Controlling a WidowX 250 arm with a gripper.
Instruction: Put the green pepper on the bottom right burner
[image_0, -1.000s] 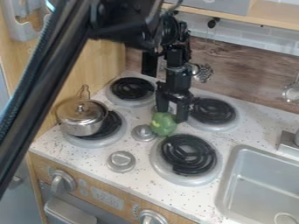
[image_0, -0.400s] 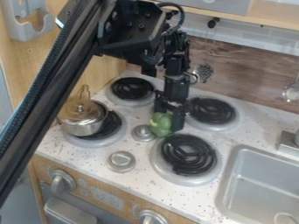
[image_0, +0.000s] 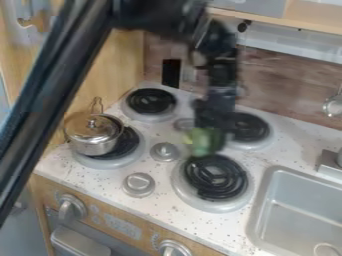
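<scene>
The green pepper (image_0: 204, 142) is held by the gripper (image_0: 208, 136), which is closed around it, just beyond the far edge of the near right burner (image_0: 215, 176) and to the left of the far right burner (image_0: 249, 127). A lidded pot (image_0: 93, 138) is set on the near left burner (image_0: 129, 145), while the far left burner (image_0: 151, 101) is left bare, and a sink (image_0: 257, 212) is seen at the right.
</scene>
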